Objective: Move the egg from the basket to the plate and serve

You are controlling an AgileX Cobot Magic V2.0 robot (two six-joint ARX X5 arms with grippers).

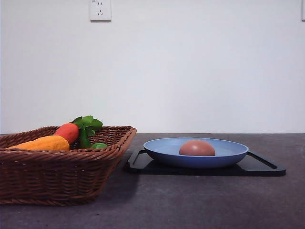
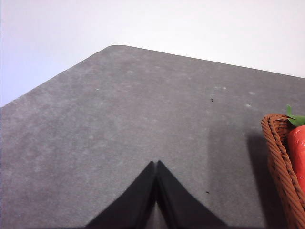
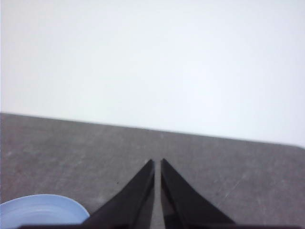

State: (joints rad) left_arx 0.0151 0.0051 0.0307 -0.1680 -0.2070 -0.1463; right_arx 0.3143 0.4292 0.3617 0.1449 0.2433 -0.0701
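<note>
Wicker basket (image 1: 57,167) holds vegetables (image 1: 55,138); egg (image 1: 197,148) on plate (image 1: 162,149), black tray (image 1: 259,167) beneath

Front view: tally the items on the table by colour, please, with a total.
Brown: 2, the basket and the egg
Blue: 1, the plate
Black: 1, the tray
Red-orange: 1, the carrot-like vegetable
Yellow-orange: 1, the long vegetable
Green: 1, a small round piece
Total: 7
</note>
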